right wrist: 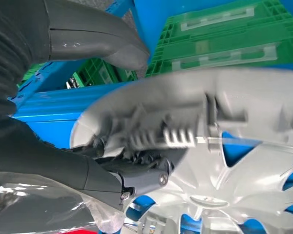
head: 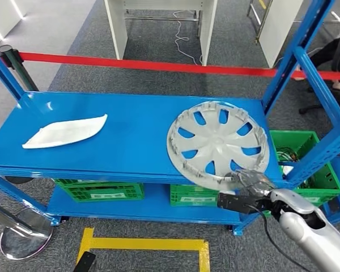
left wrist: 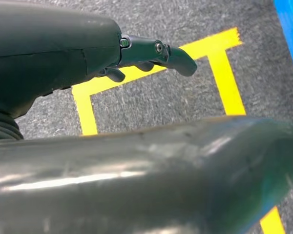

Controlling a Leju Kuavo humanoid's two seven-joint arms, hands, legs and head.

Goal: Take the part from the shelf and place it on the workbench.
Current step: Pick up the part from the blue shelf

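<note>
Right hand [head: 245, 184] grips near rim of silver hubcap [head: 217, 143], which lies at right end of blue shelf [head: 130, 141], overhanging front edge. Right wrist view shows fingers [right wrist: 145, 178] inside the rim. Green crates [head: 101, 191] below, contents unclear. Left hand [left wrist: 152, 53] hangs over floor, fingers apart, holding nothing.

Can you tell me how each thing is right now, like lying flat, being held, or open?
Round silver plastic wheel cover: tilted on the blue metal shelf, near edge over the front, gripped.
Right hand: grips the cover's near rim.
Left hand: holds nothing, hangs over the grey floor with yellow tape.
Flat white curved plastic part: lying flat, untouched.
Green plastic crates: sitting on the lower shelf.
</note>
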